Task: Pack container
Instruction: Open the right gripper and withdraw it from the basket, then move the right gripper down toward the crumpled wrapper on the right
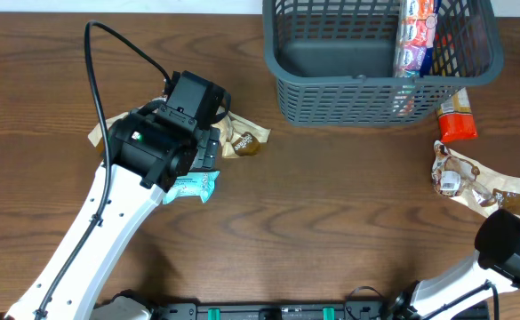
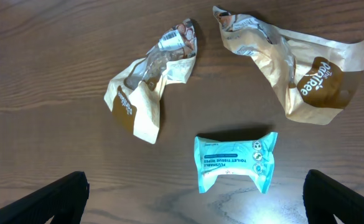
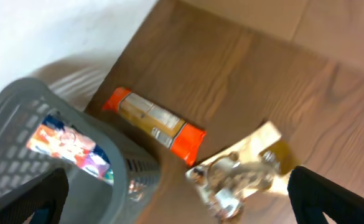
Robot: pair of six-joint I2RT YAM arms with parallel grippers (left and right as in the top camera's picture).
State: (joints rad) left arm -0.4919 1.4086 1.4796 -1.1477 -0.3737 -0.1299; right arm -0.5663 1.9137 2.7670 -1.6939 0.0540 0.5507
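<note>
The dark grey slotted container (image 1: 366, 98) stands at the back right, with a colourful packet (image 1: 417, 36) upright inside along its right wall. My left gripper (image 2: 194, 205) is open and empty well above the table, and a teal wipes packet (image 2: 234, 160) lies between and slightly ahead of its fingers. Two crumpled tan snack packets (image 2: 147, 93) (image 2: 294, 62) lie beyond it. My right gripper (image 3: 182, 205) is open and empty, above a crumpled tan packet (image 3: 244, 174) and an orange packet (image 3: 154, 124) beside the container's corner (image 3: 107, 149).
In the overhead view the orange packet (image 1: 456, 117) leans at the container's front right corner, and the tan packet (image 1: 468, 178) lies in front of it. The left arm (image 1: 153, 147) covers part of the left packets. The right arm (image 1: 508, 244) is at the bottom right.
</note>
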